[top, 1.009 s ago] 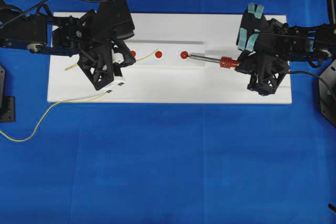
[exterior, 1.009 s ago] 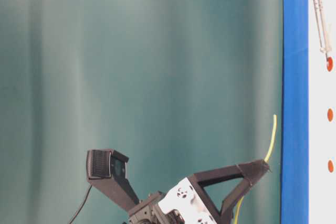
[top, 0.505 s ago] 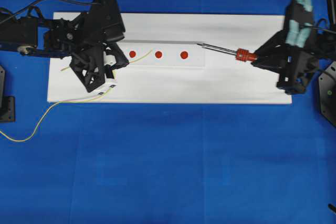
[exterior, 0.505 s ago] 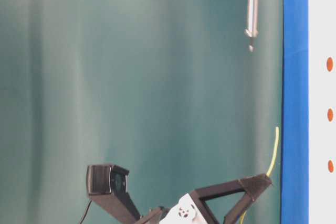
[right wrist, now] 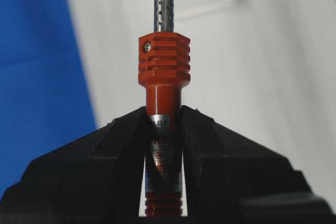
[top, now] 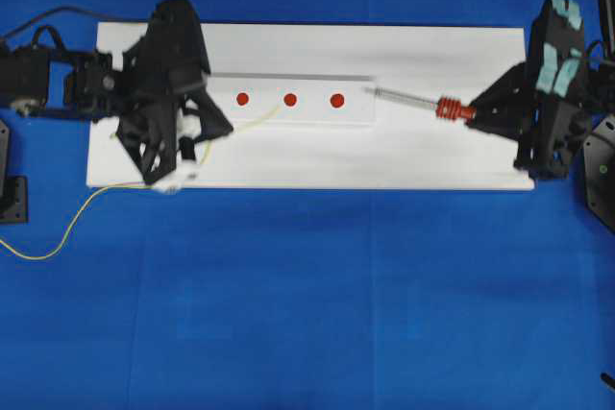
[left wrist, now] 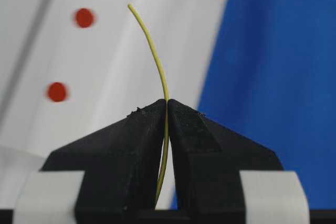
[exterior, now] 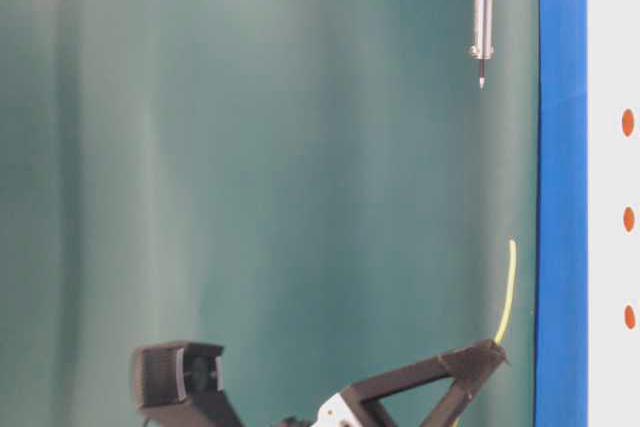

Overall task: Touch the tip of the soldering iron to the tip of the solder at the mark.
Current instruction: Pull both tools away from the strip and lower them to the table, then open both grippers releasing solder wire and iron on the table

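Over the white board (top: 307, 156), left claw (left wrist: 167, 103) pinches the solder (left wrist: 152, 45); right claw (right wrist: 164, 116) clamps the soldering iron (right wrist: 163, 72).

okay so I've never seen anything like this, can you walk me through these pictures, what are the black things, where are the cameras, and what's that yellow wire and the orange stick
The black things are two robot arms, each ending in a two-fingered gripper. One picture looks straight down on a blue table with a white board on it; the board carries three red dots in a row. Another looks from table level and appears turned sideways. The last two come from cameras mounted on each wrist, looking along the fingers.

The left gripper is pinched shut on the yellow wire, which is solder; its free end sticks out ahead, and the rest trails off the board. The right gripper is clamped on the red-orange handle of a soldering iron, whose metal shaft points toward the dots. From table level both tips appear raised above the board and well apart.
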`<state>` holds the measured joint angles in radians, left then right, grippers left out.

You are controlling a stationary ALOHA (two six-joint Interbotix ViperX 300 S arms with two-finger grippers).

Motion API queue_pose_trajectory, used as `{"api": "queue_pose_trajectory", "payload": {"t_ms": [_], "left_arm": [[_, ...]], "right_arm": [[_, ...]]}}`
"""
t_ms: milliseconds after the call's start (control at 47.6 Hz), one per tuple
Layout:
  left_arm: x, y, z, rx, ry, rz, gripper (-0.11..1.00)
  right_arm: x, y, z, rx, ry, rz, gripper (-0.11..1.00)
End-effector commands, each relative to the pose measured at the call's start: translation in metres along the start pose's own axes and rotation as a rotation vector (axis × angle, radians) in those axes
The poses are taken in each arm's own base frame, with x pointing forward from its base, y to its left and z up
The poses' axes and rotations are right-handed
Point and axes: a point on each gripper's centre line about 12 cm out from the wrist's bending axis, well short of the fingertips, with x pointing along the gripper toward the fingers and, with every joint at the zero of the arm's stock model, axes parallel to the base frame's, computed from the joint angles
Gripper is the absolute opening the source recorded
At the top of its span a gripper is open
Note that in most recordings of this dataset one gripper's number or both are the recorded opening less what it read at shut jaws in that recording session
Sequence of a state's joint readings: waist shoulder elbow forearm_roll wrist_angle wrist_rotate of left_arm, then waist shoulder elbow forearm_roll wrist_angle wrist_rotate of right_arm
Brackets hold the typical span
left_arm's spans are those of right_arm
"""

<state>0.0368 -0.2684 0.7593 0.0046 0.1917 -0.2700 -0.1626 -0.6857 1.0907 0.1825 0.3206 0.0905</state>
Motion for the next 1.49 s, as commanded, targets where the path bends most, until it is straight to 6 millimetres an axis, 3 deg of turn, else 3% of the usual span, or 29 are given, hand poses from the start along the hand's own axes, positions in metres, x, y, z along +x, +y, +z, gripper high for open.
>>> {"api": "queue_pose_trajectory", "payload": {"t_ms": [0,273,483,757,988,1219,1408,1472], "left_arm": [[-0.009,-0.019,0.005,0.012,-0.04,-0.055,0.03],[-0.021,-0.092,-0.026,0.06,-0.064,-0.274,0.03],[-0.015,-0.118,-0.064,0.115,-0.105,-0.397,0.03],[0.016,-0.129,-0.108,0.153,-0.077,-0.439,0.03],[0.049,-0.122,-0.139,0.173,0.028,-0.385,0.03],[0.053,-0.119,-0.146,0.181,0.044,-0.377,0.03],[0.053,-0.117,-0.149,0.187,0.067,-0.364,0.03],[0.052,-0.118,-0.147,0.186,0.067,-0.365,0.05]], "right_arm": [[-0.005,0.021,0.01,-0.036,-0.044,0.073,0.06],[-0.008,0.083,-0.004,-0.188,-0.073,0.293,0.06],[0.009,0.106,-0.023,-0.251,-0.038,0.351,0.06],[0.056,0.121,-0.056,-0.298,0.004,0.347,0.06],[0.097,0.127,-0.081,-0.286,0.085,0.296,0.06],[0.125,0.137,-0.098,-0.292,0.141,0.272,0.06],[0.126,0.145,-0.098,-0.278,0.144,0.28,0.07],[0.126,0.145,-0.097,-0.265,0.146,0.277,0.15]]}}
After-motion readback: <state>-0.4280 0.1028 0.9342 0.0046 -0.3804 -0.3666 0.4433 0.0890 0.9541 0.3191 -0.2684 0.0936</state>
